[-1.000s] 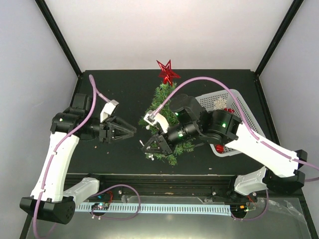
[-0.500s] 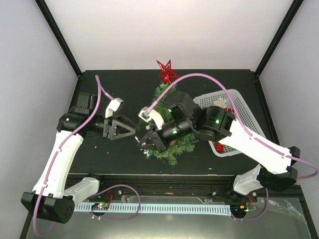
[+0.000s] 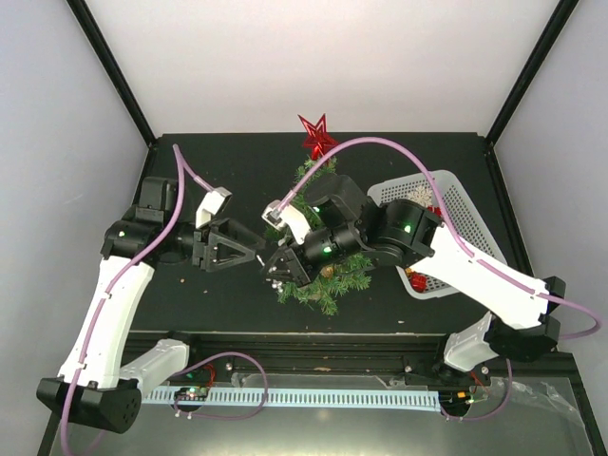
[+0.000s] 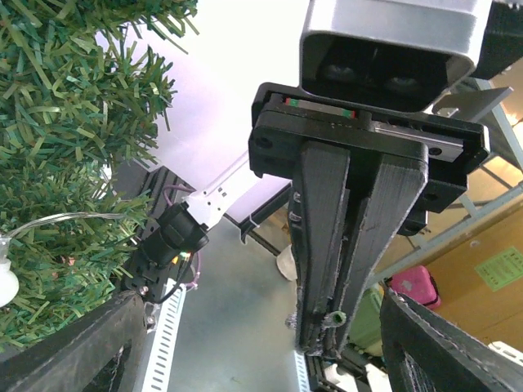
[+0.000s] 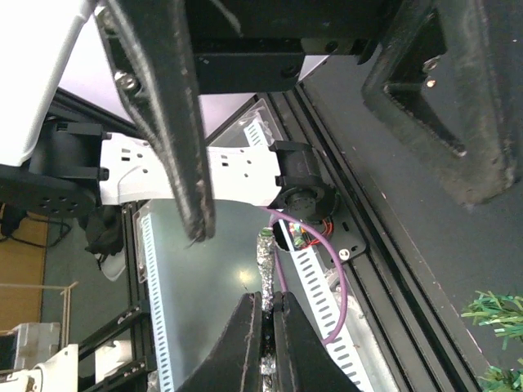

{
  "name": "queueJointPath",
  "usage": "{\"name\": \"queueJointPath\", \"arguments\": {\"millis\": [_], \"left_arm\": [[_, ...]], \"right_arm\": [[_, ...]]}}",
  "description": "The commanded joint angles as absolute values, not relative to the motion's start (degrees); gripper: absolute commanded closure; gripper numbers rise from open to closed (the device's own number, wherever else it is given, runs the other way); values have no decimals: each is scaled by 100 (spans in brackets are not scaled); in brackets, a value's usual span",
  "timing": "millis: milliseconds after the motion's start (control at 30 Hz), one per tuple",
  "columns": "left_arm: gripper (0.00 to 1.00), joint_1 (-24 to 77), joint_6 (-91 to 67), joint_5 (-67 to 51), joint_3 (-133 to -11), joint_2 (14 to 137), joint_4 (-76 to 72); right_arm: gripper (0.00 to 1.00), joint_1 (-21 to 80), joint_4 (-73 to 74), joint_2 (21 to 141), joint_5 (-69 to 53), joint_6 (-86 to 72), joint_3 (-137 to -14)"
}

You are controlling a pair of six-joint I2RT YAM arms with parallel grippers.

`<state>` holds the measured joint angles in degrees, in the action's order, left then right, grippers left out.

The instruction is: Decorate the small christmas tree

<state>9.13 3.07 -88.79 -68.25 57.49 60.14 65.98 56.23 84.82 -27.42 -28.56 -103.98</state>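
Note:
The small christmas tree [image 3: 328, 277] stands mid-table with a red star [image 3: 320, 136] at its top; its green branches fill the left of the left wrist view [image 4: 57, 139]. My right gripper [image 3: 277, 270] is at the tree's left side, shut on a thin silver glitter twig with a green tip [image 5: 265, 260], which also shows in the left wrist view [image 4: 333, 318]. My left gripper [image 3: 255, 255] is open wide, its fingers [image 5: 167, 122] either side of the right gripper's tip without touching it. In their own views the right gripper [image 5: 266, 327] is shut and the left gripper [image 4: 261, 355] is open.
A white basket [image 3: 454, 195] at the right holds a white snowflake [image 3: 418, 198] and red baubles [image 3: 415, 279]. A clear light wire with a white bulb [image 4: 5, 282] runs through the branches. The right arm [image 3: 380, 233] lies across the tree.
The right gripper has moved left with the twig. The left gripper has hardly moved but has opened wider.

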Motion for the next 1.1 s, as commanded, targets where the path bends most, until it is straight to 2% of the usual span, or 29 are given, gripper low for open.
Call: {"name": "queueJointPath", "arguments": {"millis": [0,200,333,467,600,767,833,1000,1067], "left_arm": [[22,949,422,-10084,-7030,5617,6040],[26,950,439,-10087,-7061,5538,6072],[33,952,439,-10090,-7054,5485,6073],[49,966,419,-10095,-7033,5445,6044],[73,976,335,-10096,-6974,5425,5961],[88,984,281,-10098,-6961,5413,5915],[97,985,281,-10098,-6955,5423,5913],[98,998,268,-10099,-6949,5426,5907],[98,1000,199,-10098,-6939,5438,5838]], "right_arm": [[97,6630,5717,8617,-2465,-2860,-10680],[97,6631,5867,8850,-2391,-2874,-10953],[97,6634,5915,8946,-2338,-2901,-11062],[97,6628,5930,8979,-2320,-2934,-11091],[97,6633,5937,8956,-2232,-2954,-11072],[97,6635,5923,8947,-2178,-2977,-11082],[97,6636,5921,8946,-2151,-2976,-11083],[96,6635,5927,8939,-2127,-2966,-11100],[91,6634,5946,8945,-2107,-2953,-11115]]}}
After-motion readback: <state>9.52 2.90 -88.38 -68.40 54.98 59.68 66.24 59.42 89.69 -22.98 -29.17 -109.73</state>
